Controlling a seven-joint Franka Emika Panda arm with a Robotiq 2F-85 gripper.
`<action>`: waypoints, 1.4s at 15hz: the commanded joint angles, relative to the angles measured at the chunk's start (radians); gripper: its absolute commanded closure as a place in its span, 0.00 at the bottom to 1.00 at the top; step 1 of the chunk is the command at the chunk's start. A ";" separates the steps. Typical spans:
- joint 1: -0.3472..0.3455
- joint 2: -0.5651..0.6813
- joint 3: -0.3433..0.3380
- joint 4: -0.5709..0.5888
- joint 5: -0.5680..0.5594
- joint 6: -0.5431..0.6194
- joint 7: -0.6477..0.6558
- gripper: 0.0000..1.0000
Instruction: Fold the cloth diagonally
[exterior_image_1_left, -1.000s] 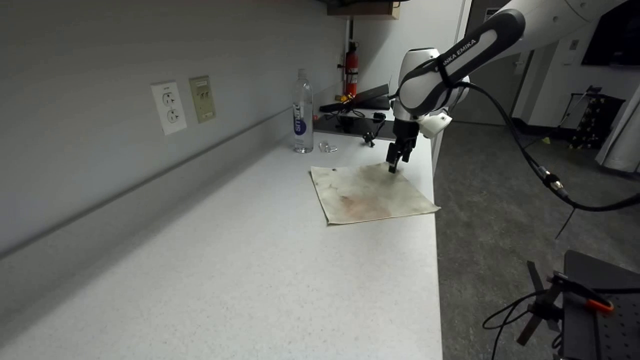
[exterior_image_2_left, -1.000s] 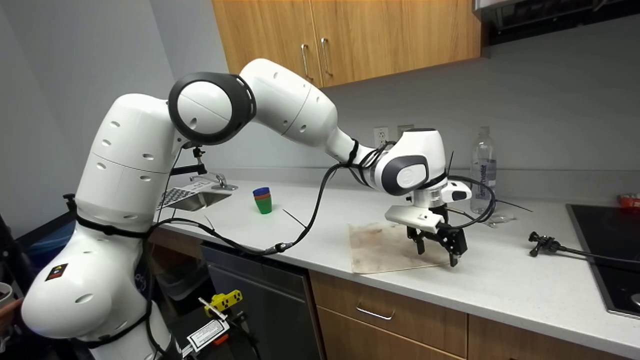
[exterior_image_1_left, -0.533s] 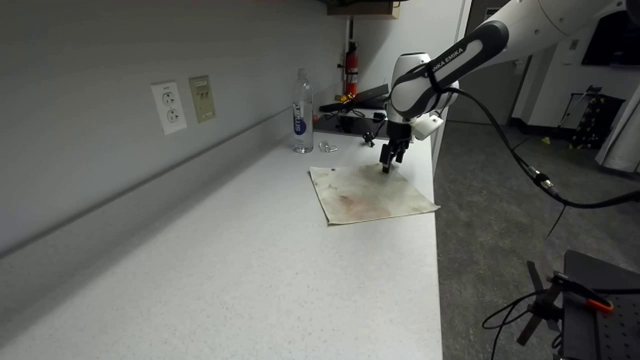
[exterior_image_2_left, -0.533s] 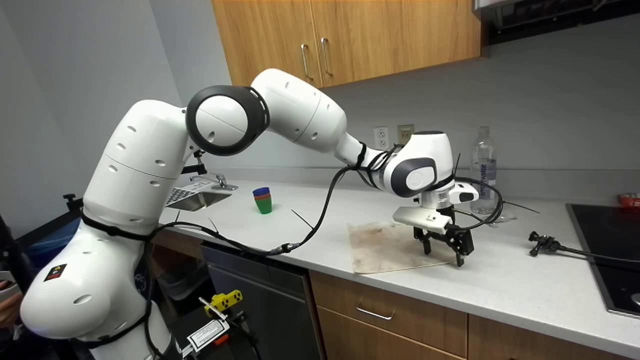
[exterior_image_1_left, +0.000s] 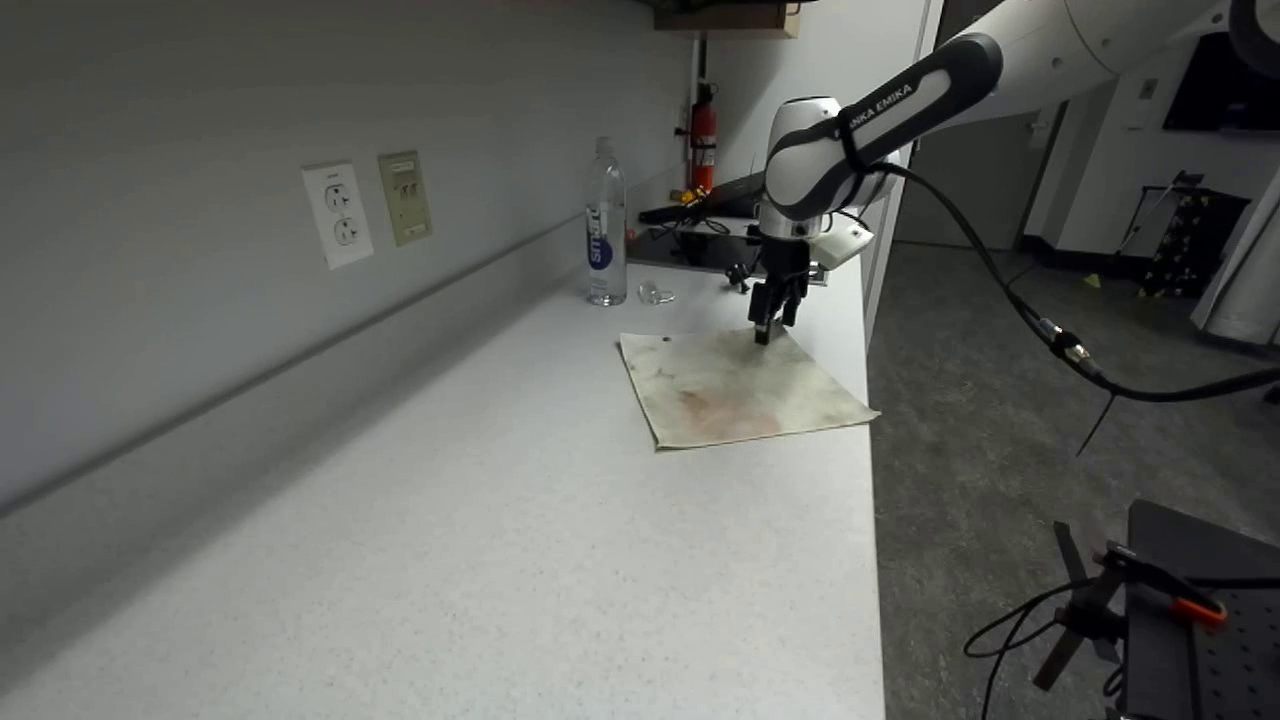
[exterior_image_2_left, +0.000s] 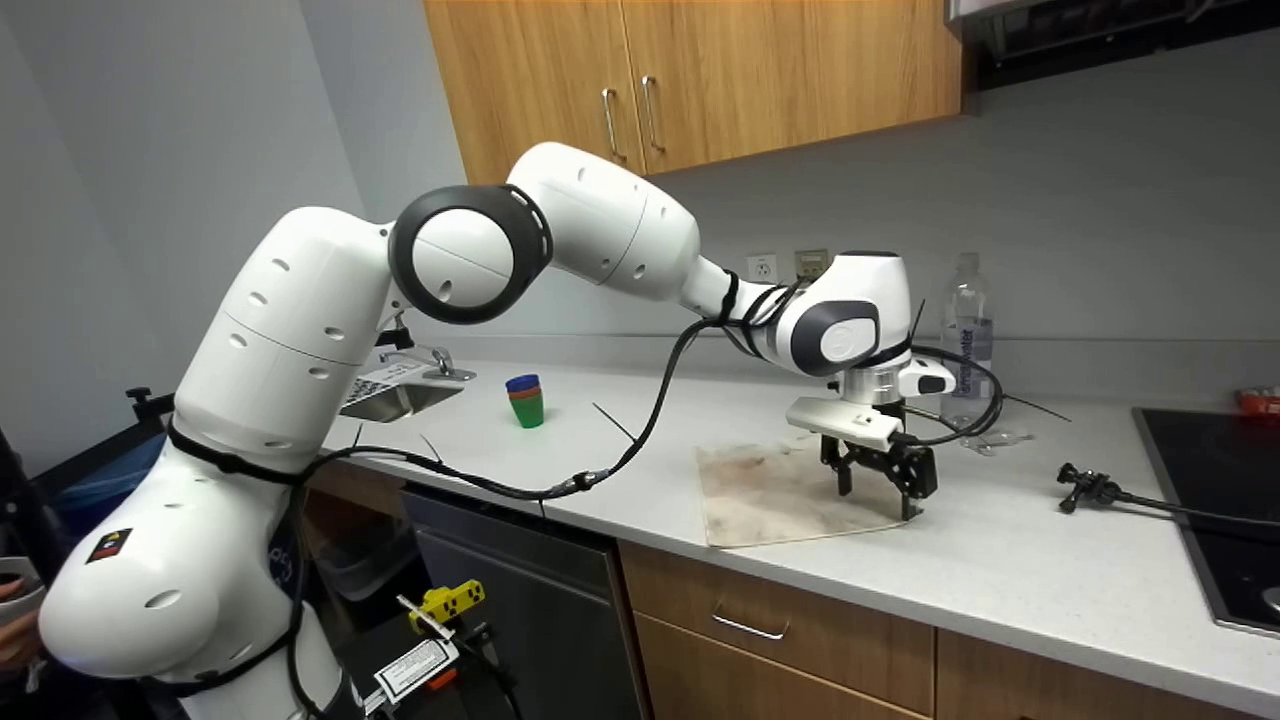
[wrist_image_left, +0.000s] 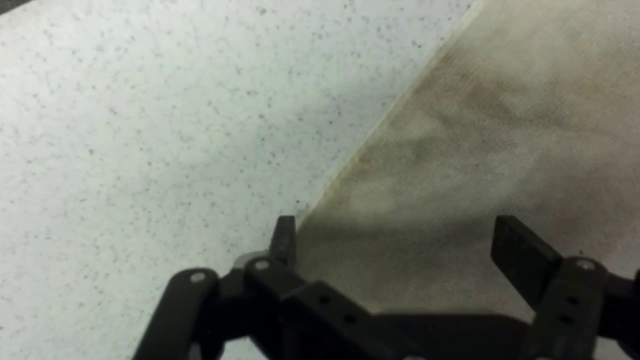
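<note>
Cloth (exterior_image_2_left: 765, 495) on tabletop (exterior_image_2_left: 1000, 560), under the hand (exterior_image_2_left: 877, 505); in an exterior view most of it lies left of the hand. Wrist view: one finger (wrist_image_left: 284, 240) at the cloth's edge, the other over the cloth; contact cannot be told.

In an exterior view, from the hand: cups (exterior_image_2_left: 525, 402) well left, sink (exterior_image_2_left: 405, 402) farther left past them. Bottle (exterior_image_2_left: 966, 370) behind and to the right, near the wall (exterior_image_2_left: 1100, 220). Cable (exterior_image_2_left: 1160, 505) right, running onto the stove (exterior_image_2_left: 1225, 480). Cupboard (exterior_image_2_left: 790, 70) above, left. Drawer (exterior_image_2_left: 830, 635) below, under the tabletop.

In an exterior view: bottle left of the hand, fire extinguisher (exterior_image_1_left: 703, 150) behind the hand and left, floor (exterior_image_1_left: 980, 400) right, past the tabletop edge.
</note>
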 joint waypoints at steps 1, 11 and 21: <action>-0.020 0.053 0.009 0.090 0.015 -0.049 -0.014 0.00; -0.012 0.083 -0.009 0.146 -0.013 -0.047 0.002 0.06; -0.035 0.141 -0.004 0.230 0.005 -0.086 0.004 0.52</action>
